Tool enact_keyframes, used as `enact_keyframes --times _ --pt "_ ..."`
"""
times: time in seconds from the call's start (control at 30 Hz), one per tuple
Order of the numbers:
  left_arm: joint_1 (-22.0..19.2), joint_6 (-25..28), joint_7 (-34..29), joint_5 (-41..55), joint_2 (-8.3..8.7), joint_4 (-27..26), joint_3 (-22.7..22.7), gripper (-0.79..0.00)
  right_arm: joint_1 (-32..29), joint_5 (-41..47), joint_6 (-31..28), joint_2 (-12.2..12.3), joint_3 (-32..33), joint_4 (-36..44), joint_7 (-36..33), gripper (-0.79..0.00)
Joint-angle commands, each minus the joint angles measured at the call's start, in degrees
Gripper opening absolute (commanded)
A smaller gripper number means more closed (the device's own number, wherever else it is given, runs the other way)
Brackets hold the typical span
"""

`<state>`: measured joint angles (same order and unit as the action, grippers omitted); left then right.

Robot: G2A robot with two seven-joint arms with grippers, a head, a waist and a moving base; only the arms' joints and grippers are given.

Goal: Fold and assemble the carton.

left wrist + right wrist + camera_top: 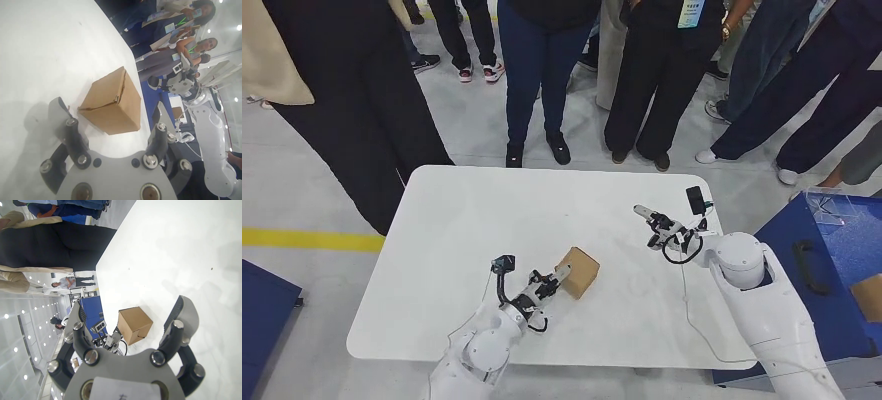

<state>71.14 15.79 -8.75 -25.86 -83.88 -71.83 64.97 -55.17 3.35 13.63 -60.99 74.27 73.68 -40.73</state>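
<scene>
The white table (462, 230) holds a small brown carton (578, 272), folded into a closed cube, toward its near edge and a little right of centre. The left gripper (548, 284) sits just beside the carton, fingers spread apart. The right gripper (129, 303) hovers well apart from it, jaws also spread wide.

Carton (134, 325) underside hidden against the table (170, 247), left hand (115, 336) partly hidden behind the right hand's (129, 303) palm plate
</scene>
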Motion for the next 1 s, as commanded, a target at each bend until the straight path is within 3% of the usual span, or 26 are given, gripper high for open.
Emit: enact_keyframes --times 0.0,0.13,0.17,0.2,0.23,0.33,0.43,0.7,0.97 --pt "2.0 -0.7 3.2 -3.7 0.56 -4.1 1.7 0.000 0.0 0.0 0.0 0.0 0.0 0.0 0.0 0.000" --pt "7.4 -2.7 12.3 -20.5 1.53 -16.4 1.8 0.000 0.0 0.0 0.0 0.0 0.0 0.0 0.0 0.000" --pt "8.3 -3.6 14.4 -26.9 1.73 -18.7 1.1 -0.397 0.0 0.0 0.0 0.0 0.0 0.0 0.0 0.000" --pt "9.0 -5.3 16.6 -33.2 1.86 -20.7 0.1 -0.742 0.0 0.0 0.0 0.0 0.0 0.0 0.0 0.000" --pt "9.5 -7.1 18.6 -39.9 1.94 -22.2 -1.3 -0.785 0.0 0.0 0.0 0.0 0.0 0.0 0.0 0.000" --pt "9.0 -12.4 21.8 -56.7 1.93 -23.4 -5.9 -0.785 0.0 0.0 0.0 0.0 0.0 0.0 0.0 0.000" --pt "6.3 -14.0 18.5 -65.0 1.62 -21.3 -9.4 -0.785 0.0 0.0 0.0 0.0 0.0 0.0 0.0 0.000" --pt "-1.2 -16.4 2.9 -62.0 -0.35 -14.8 -13.1 -0.785 0.0 0.0 0.0 0.0 0.0 0.0 0.0 0.000" --pt "-3.8 -17.2 -0.3 -60.0 -1.35 -11.1 -14.3 -0.785 0.0 0.0 0.0 0.0 0.0 0.0 0.0 0.000"
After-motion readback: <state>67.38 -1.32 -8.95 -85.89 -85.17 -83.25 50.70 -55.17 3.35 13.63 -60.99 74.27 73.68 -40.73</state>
